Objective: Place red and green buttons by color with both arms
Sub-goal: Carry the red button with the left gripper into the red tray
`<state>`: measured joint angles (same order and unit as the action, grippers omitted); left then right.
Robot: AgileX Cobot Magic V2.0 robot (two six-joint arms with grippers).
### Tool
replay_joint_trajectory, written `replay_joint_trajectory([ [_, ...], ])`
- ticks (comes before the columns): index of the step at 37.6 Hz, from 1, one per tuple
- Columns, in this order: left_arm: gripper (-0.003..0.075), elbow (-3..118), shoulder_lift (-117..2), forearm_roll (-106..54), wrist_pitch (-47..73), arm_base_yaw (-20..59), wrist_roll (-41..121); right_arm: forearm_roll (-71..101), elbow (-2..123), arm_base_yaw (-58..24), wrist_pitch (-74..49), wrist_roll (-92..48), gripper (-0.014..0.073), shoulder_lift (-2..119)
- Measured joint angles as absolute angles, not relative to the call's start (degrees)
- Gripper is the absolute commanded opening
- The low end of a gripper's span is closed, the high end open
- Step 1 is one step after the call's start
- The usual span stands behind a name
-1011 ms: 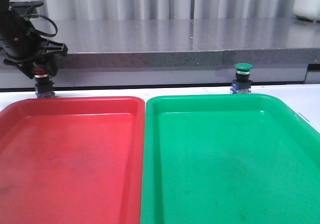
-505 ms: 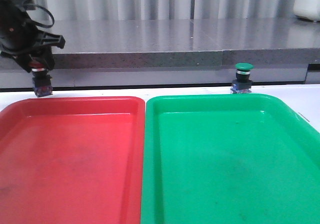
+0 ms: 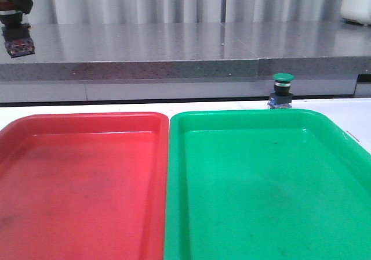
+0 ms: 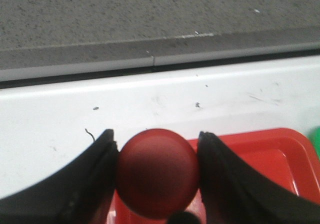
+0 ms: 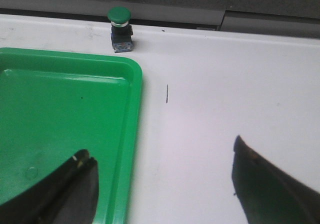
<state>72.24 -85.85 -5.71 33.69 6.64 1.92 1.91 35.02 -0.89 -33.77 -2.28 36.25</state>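
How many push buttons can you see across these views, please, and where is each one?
2. The red button is gripped in the left claw, lifted above the red tray. The green button stands upright on the white table just behind the green tray.

The left claw [image 4: 157, 176] grips the red button [image 4: 157, 173] above the red tray [image 4: 265, 154] corner.

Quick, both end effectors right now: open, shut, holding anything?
Left end effector: closed on the red button, lifted above the red tray.
Right end effector: open, empty; green button untouched.
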Motion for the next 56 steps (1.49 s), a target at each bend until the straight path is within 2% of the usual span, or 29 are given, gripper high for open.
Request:
replay_joint_trajectory([
  [9, 0.0271, 59.9, -73.4, -6.2, 34.0, 13.2, 1.9, 1.9, 35.0, -0.9, -33.8, -2.3, 0.0571, 36.2],
  [18, 0.027, 51.1, -70.3, -6.4, 33.1, 19.4, 1.9, 1.9, 35.0, -0.9, -33.8, -2.3, 0.0571, 36.2],
  [27, 0.027, 46.3, -74.3, -6.5, 26.0, 20.8, 1.9, 1.9, 35.0, -0.9, -33.8, -2.3, 0.0571, 36.2],
  [40, 0.0271, 46.3, -85.4, -6.0, 17.6, 20.9, 1.9, 1.9, 35.0, -0.9, -33.8, -2.3, 0.0571, 36.2],
  [49, 0.0274, 46.3, -88.5, -6.0, 15.3, 20.9, 1.9, 1.9, 35.0, -0.9, -33.8, -2.3, 0.0571, 36.2],
  [51, 0.0287, 46.3, -88.8, -6.0, 15.3, 20.9, 1.9, 1.9, 35.0, -0.9, -33.8, -2.3, 0.0571, 36.2],
  [56, 0.0391, 46.3, -88.8, -6.0, 15.3, 20.9, 1.9, 1.9, 35.0, -0.9, -33.8, -2.3, 0.0571, 36.2],
])
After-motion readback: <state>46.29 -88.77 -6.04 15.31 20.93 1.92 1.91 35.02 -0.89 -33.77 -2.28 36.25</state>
